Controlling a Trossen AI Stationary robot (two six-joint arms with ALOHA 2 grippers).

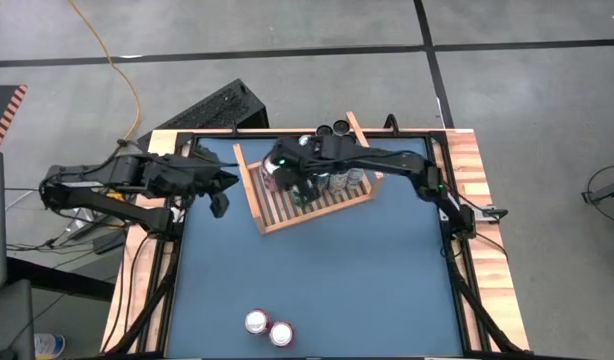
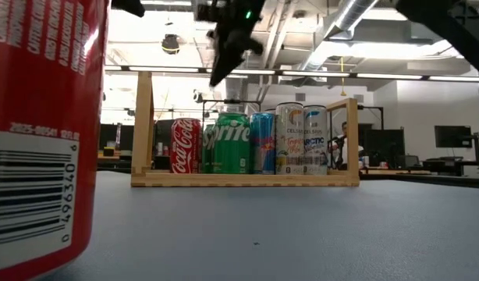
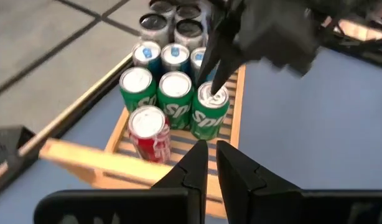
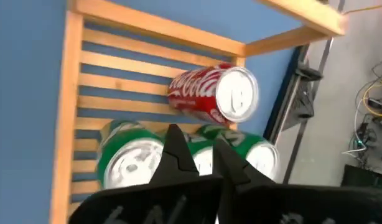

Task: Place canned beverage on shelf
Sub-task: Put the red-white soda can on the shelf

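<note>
Now, shelf (image 1: 287,205): red cola can (image 3: 149,132), green soda cans (image 3: 176,99) (others behind).
Right pincer (image 1: 299,187): closed, empty, above cans.
Left pincer (image 1: 219,206): narrow, empty.

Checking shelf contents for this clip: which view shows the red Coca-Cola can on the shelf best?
The left wrist view: the red Coca-Cola can stands unobstructed at the shelf's front edge. The right wrist view shows it large but skewed; the low view shows its label side; the high view barely shows it under the right arm.

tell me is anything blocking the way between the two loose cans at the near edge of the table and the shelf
Nothing visible does. The two loose cans stand on bare blue table, with open surface up to the shelf. The right gripper, shut, hangs over the shelf's cans; the left gripper, shut, is beside the shelf.
</note>
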